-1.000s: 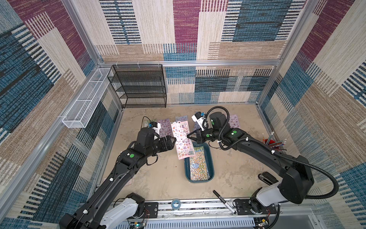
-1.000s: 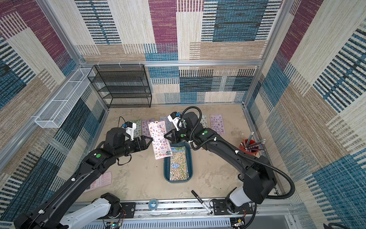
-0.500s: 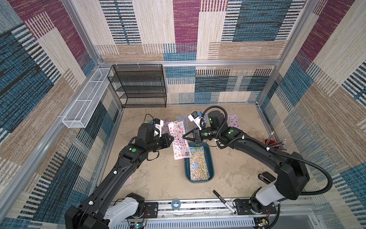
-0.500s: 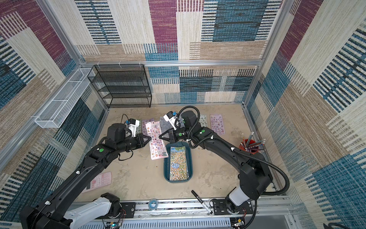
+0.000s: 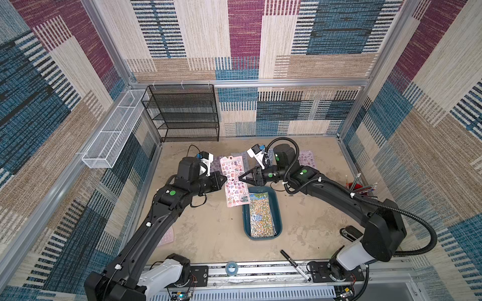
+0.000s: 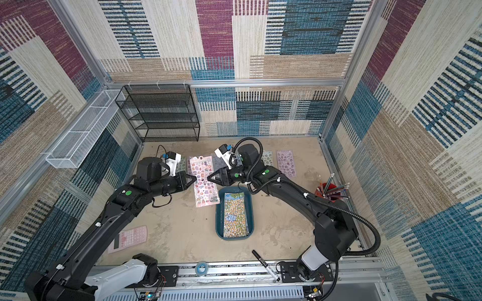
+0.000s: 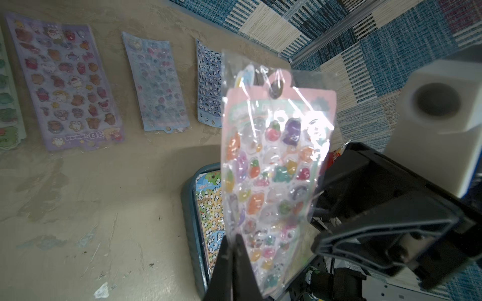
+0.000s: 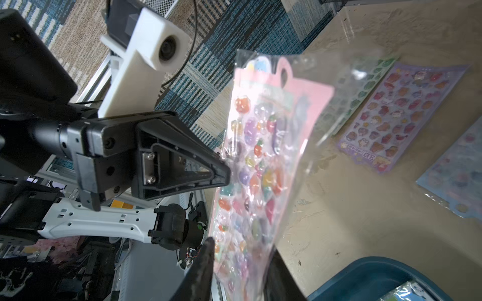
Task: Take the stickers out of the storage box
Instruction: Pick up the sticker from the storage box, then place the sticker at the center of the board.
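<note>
A pink sticker sheet (image 5: 234, 182) in clear wrap hangs upright above the table between my two arms, just behind the storage box (image 5: 279, 213). My left gripper (image 5: 225, 179) is shut on the sheet's left edge; in the left wrist view the left gripper (image 7: 233, 238) pinches the sheet (image 7: 273, 169). My right gripper (image 5: 240, 179) faces it from the right. In the right wrist view the right gripper (image 8: 242, 250) is open, jaws apart on either side of the sheet (image 8: 260, 169). More stickers (image 5: 260, 216) lie in the teal box. Several sheets lie flat behind, such as a lilac one (image 7: 67, 86).
A black mesh rack (image 5: 182, 112) stands at the back left, and a white wire basket (image 5: 112, 133) hangs on the left wall. A red cup of pencils (image 5: 360, 186) is at the right. A marker (image 5: 294, 264), a tape roll (image 5: 230, 267) and a pink calculator (image 6: 127, 238) lie near the front.
My left gripper, open beside the sheet a second ago, has shut on its edge. My right gripper, which held the sheet, has now opened its jaws.
</note>
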You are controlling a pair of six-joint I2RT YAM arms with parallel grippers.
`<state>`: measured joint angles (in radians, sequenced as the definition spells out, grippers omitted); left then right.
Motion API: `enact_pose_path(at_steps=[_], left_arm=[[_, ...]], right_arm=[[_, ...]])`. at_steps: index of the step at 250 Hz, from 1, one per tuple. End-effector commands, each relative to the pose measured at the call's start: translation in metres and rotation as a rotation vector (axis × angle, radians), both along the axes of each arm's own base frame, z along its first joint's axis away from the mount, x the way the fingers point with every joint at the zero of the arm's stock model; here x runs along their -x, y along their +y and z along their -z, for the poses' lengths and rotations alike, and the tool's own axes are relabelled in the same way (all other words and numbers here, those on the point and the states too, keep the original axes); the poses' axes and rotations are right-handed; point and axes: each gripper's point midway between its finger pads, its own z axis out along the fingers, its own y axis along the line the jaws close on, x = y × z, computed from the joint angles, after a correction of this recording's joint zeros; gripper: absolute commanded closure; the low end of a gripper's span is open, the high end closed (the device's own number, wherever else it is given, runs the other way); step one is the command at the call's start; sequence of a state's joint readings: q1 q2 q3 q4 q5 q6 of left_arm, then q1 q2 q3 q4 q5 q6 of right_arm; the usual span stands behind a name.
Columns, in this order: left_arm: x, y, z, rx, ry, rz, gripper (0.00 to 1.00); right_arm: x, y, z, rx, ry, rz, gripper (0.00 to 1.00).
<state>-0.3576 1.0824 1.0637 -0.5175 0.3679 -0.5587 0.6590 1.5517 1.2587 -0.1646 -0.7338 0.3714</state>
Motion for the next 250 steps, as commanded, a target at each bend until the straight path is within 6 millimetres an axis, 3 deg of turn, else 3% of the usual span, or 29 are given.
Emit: enact_pose_path(at_steps=[1, 38, 69, 110, 136, 250], left_arm=[[0.004, 0.012, 0.003, -0.094, -0.01, 0.009, 1.0], [0.012, 0.025, 0.005, -0.166, 0.018, 0.003, 1.0], [0.02, 0.047, 0.018, -0.269, 0.083, -0.043, 1.0], [0.028, 0.064, 0.033, -0.324, 0.158, -0.072, 1.0], [0.032, 0.089, 0.042, -0.431, 0.218, -0.141, 1.0], [0.003, 0.146, 0.036, -0.694, 0.315, -0.235, 1.0]], right_arm=[[-0.012, -0.005, -0.01, 0.024, -0.081, 0.06, 0.63], [-0.027, -0.018, -0.014, 0.081, -0.165, 0.16, 0.59], [-0.037, -0.032, -0.018, 0.123, -0.238, 0.248, 0.58], [-0.039, -0.043, -0.02, 0.138, -0.282, 0.29, 0.57], [-0.037, -0.045, -0.014, 0.151, -0.281, 0.286, 0.57], [-0.031, -0.056, 0.02, 0.219, -0.27, 0.289, 0.58]])
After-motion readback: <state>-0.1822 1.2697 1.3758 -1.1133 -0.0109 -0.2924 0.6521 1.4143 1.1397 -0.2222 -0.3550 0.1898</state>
